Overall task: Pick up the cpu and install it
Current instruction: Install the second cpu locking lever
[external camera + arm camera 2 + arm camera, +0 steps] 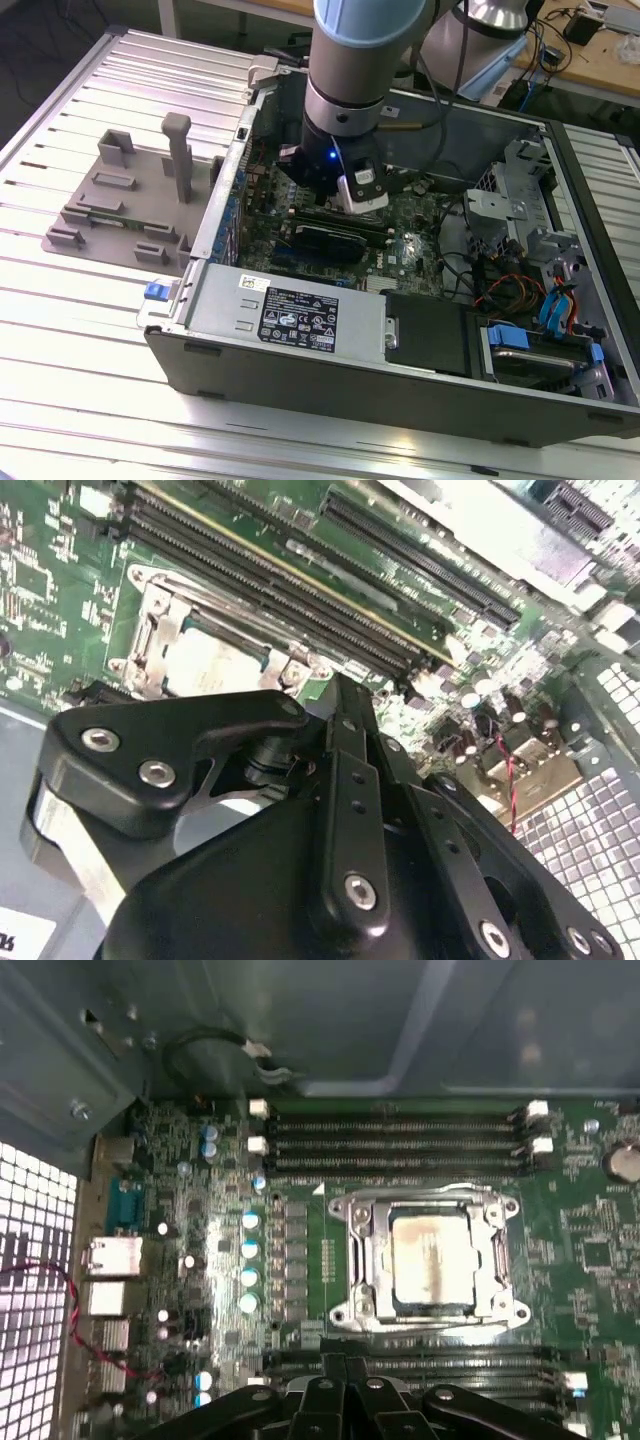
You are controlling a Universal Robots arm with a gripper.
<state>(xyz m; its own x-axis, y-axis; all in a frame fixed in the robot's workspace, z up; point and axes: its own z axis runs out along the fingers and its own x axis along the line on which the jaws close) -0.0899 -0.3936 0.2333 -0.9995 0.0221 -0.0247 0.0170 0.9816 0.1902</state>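
The cpu (430,1260) is a silver square chip lying flat inside the metal frame of the motherboard socket (345,1260); in the second wrist view the cpu (210,665) sits just beyond my black fingers. My gripper (347,1372) hangs above the board beside the socket's edge, apart from the chip, with its jaws closed together on nothing. In the exterior view the gripper (320,196) reaches down into the open computer case (200,370), over the green motherboard (420,235).
Memory slots (400,1135) run along both sides of the socket. A perforated case wall (30,1260) and a red wire (40,1290) lie near the ports. A grey power supply (290,315), drive bays (540,340) and an outside grey fixture (130,200) surround the work area.
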